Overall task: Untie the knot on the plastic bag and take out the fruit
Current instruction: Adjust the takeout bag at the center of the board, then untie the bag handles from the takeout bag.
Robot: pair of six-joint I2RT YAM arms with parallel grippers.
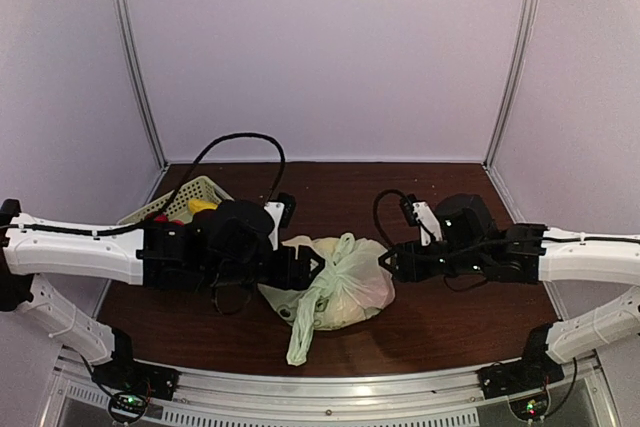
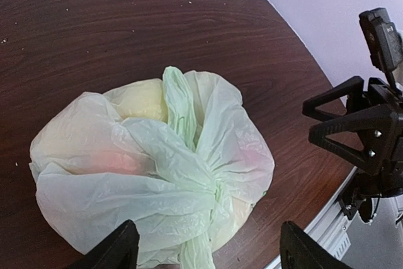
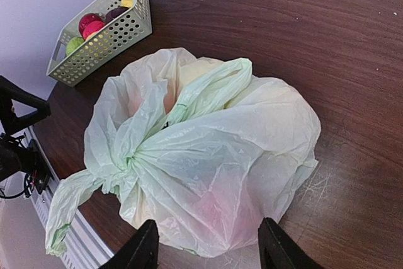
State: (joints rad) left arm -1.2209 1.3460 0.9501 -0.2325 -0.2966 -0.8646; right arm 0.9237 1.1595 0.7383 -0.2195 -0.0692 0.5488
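The plastic bag point(image 1: 340, 285) lies tied on the brown table between both arms, pale green and crinkly. Its knot point(image 2: 217, 190) is a tight twist on the side towards the table's front edge, also showing in the right wrist view as the knot point(image 3: 129, 162). One loose handle tail point(image 1: 300, 342) trails to the front. The fruit point(image 2: 141, 99) shows only as yellow and pink shapes through the plastic. My left gripper point(image 2: 208, 257) is open just left of the bag, the handle tail lying below its fingers. My right gripper point(image 3: 209, 251) is open at the bag's right side, holding nothing.
A pale slotted basket point(image 3: 110, 45) with red, green, purple and yellow fruit stands at the back left, behind the left arm, seen as the basket point(image 1: 195, 189) from above. A metal rail point(image 1: 330, 387) runs along the front edge. White walls enclose the table.
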